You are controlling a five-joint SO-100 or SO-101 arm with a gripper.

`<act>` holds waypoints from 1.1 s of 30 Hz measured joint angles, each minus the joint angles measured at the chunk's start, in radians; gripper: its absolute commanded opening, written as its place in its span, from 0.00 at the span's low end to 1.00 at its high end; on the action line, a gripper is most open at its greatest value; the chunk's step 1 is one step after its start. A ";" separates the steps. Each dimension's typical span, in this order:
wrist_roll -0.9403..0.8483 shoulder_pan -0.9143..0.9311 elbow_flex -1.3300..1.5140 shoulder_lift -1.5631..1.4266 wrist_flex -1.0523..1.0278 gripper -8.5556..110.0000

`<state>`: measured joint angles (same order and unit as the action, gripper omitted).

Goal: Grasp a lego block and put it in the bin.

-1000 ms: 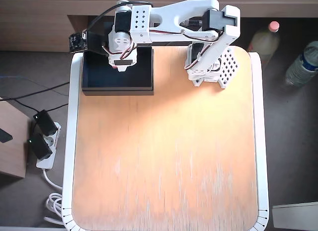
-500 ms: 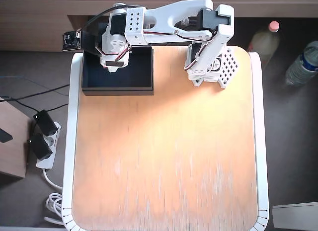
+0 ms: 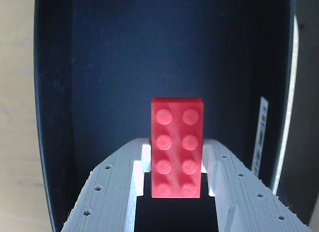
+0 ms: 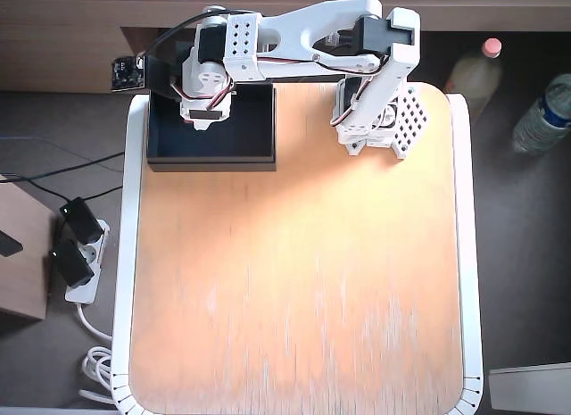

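Barely shifted since before, arm folded over the bin (image 4: 254,134) — end effector (image 3: 177,179) clamps the lego block (image 3: 177,147).

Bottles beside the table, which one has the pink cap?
The yellowish bottle nearer the table; the clear bottle farther right shows no pink cap.

**Count of things in view**

One lego block (image 3: 177,148), red, showing eight studs in two rows of four. One bin (image 4: 169,143), black, bearing one white label strip (image 3: 259,134) in the wrist view. One white arm (image 4: 312,45) with one tool (image 3: 177,179) of two fingers (image 3: 117,192). One wooden tabletop (image 4: 303,281). Beside it on the floor: two plastic bottles (image 4: 473,71), one white power strip (image 4: 85,268) carrying two black plugs (image 4: 82,220).
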<state>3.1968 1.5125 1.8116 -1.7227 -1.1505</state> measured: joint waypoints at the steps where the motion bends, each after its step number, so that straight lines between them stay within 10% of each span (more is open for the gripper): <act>1: 0.000 0.000 0.000 0.000 0.005 0.19; 33: -0.204 -0.350 0.000 -0.403 0.104 0.08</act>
<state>2.9928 1.1628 1.8116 -2.1261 -1.0462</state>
